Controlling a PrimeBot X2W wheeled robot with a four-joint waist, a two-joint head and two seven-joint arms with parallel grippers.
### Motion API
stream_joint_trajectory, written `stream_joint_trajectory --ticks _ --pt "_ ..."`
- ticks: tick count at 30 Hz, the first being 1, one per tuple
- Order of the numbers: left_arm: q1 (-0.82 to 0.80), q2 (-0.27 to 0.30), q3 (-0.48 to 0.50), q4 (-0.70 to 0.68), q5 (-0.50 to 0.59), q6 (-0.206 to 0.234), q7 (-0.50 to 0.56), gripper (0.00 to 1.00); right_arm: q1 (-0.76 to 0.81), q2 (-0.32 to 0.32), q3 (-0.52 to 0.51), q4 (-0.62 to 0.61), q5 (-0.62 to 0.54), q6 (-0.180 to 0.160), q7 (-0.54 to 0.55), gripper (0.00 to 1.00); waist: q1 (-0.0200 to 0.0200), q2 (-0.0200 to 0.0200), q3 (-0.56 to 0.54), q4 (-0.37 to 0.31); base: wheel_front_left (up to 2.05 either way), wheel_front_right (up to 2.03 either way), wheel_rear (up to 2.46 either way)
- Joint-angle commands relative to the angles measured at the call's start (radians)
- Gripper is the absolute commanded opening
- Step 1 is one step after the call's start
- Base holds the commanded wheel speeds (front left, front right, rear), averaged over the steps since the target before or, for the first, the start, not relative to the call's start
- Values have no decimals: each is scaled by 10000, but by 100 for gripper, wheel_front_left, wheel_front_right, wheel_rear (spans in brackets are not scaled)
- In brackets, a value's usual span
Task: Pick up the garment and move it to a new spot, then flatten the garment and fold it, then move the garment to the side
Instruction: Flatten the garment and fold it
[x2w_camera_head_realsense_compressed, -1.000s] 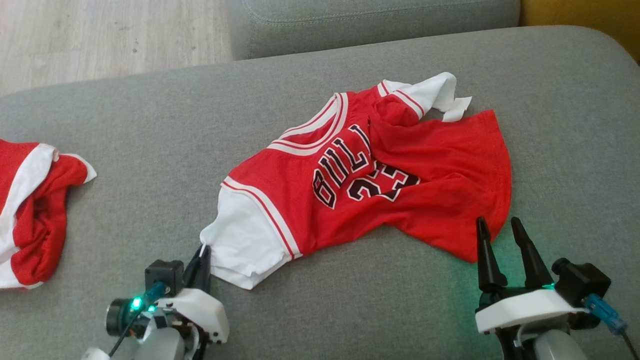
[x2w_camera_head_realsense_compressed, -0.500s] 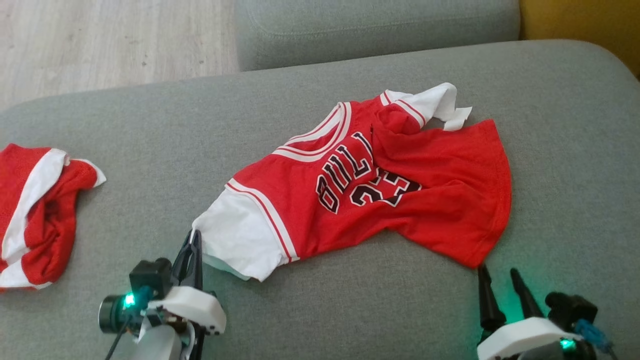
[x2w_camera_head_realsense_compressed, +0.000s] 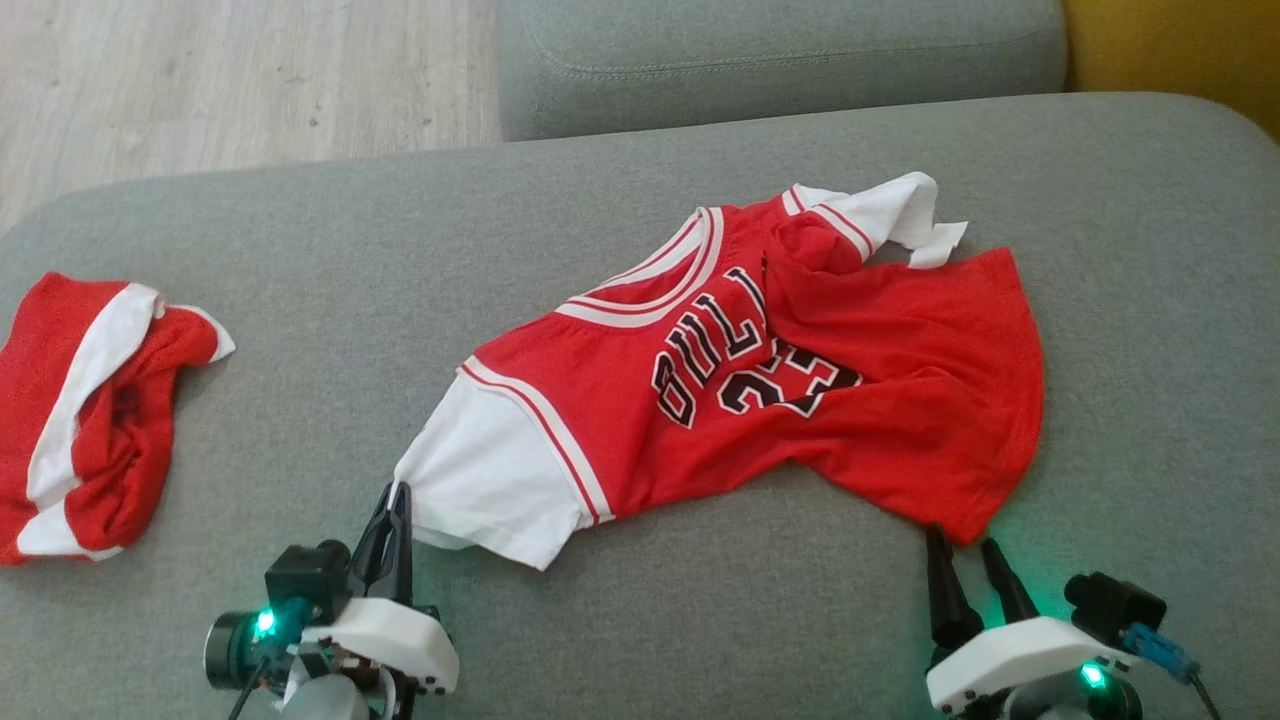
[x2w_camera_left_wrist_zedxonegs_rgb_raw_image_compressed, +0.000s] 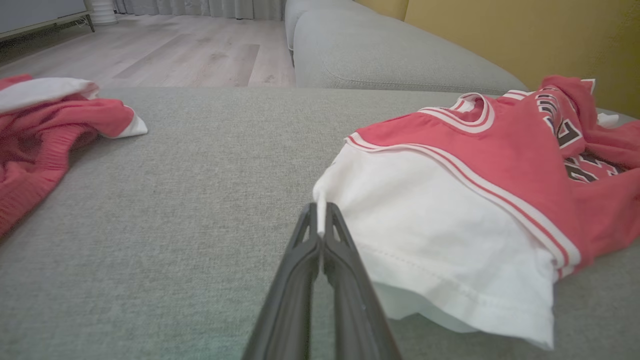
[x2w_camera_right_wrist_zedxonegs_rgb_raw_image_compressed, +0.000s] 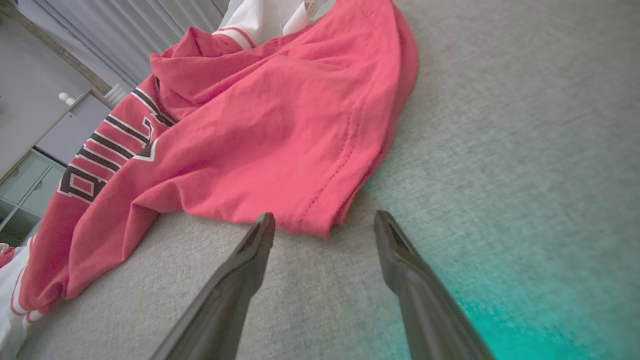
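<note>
A red jersey with white sleeves and black lettering lies rumpled across the grey sofa cushion. My left gripper is shut on the edge of the near white sleeve, its two fingers pressed together around the cloth in the left wrist view, gripper. My right gripper stands open just short of the jersey's lower red hem corner, and in the right wrist view that corner lies just beyond the gripper, not touching either finger.
A second red and white garment lies bunched at the cushion's left edge. Behind the cushion are another grey sofa section, wooden floor at the back left and a yellow sofa backrest at the back right.
The head camera shifted, so the scene sits lower and further right. My left gripper has lifted the white sleeve's edge a little. My right gripper dropped back towards me, below the hem corner.
</note>
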Motion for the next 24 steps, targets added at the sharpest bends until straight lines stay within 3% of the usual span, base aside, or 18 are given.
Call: stream_joint_trajectory --ticks 1,12,13,14,20,24 --pt "-187 115 239 -265 45 -16 -123 0 -332 -32 371 -53 57 71 -90 100 1 0 36 48 0 0 0" --pt "-257 75 310 -467 36 -17 -123 0 -940 -32 542 428 39 71 -164 99 1 0 293 186 0 0 0" --pt "-268 72 318 -477 33 -20 -123 0 -975 -32 566 449 36 71 -167 41 1 0 318 187 0 0 0" --pt "-280 69 332 -489 30 -20 -123 0 -1012 -32 631 469 -7 71 -168 0 1 0 338 186 0 0 0" --pt "-307 52 598 -659 -147 -39 -123 0 -1024 -32 799 352 -41 71 -176 0 1 0 305 128 0 0 0" --pt "-258 43 951 -980 -377 -96 -124 0 -856 -151 868 -347 -98 71 -179 0 1 0 146 -14 0 0 0"
